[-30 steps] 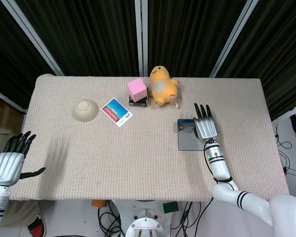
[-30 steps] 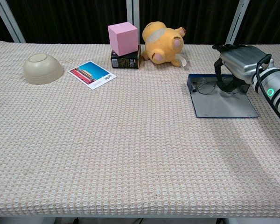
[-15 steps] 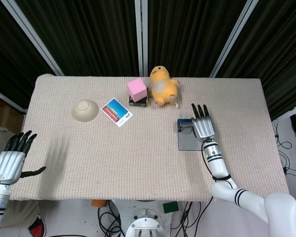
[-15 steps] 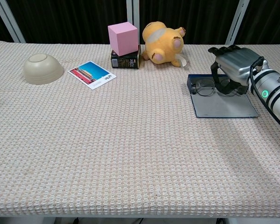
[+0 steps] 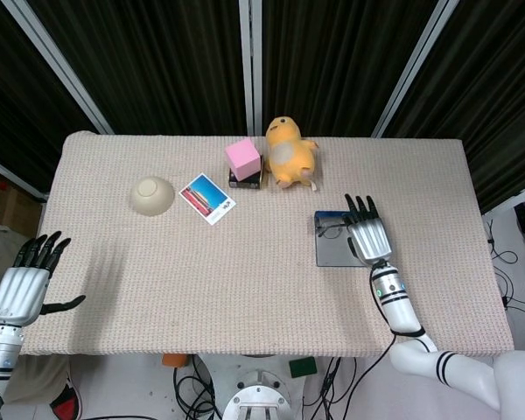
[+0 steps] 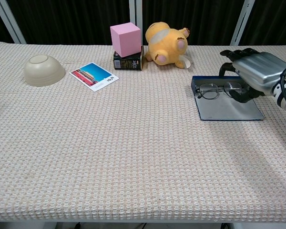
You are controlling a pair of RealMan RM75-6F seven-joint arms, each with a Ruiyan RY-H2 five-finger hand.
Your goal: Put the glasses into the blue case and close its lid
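Observation:
The blue case lies open at the right of the table, its flat lid toward me. The glasses rest in its far part, lenses facing me; the head view shows the glasses at the far end of the case. My right hand hovers at the case's right side, fingers spread and curved down beside the right lens, holding nothing. From above, the right hand covers the case's right half. My left hand hangs open off the table's near left edge.
A beige upturned bowl and a postcard lie at the far left. A pink cube sits on a small black box beside a yellow plush toy, behind and to the left of the case.
My right hand has drawn back toward me and to the right, uncovering the glasses, which stay in the case. The left hand has hardly moved.

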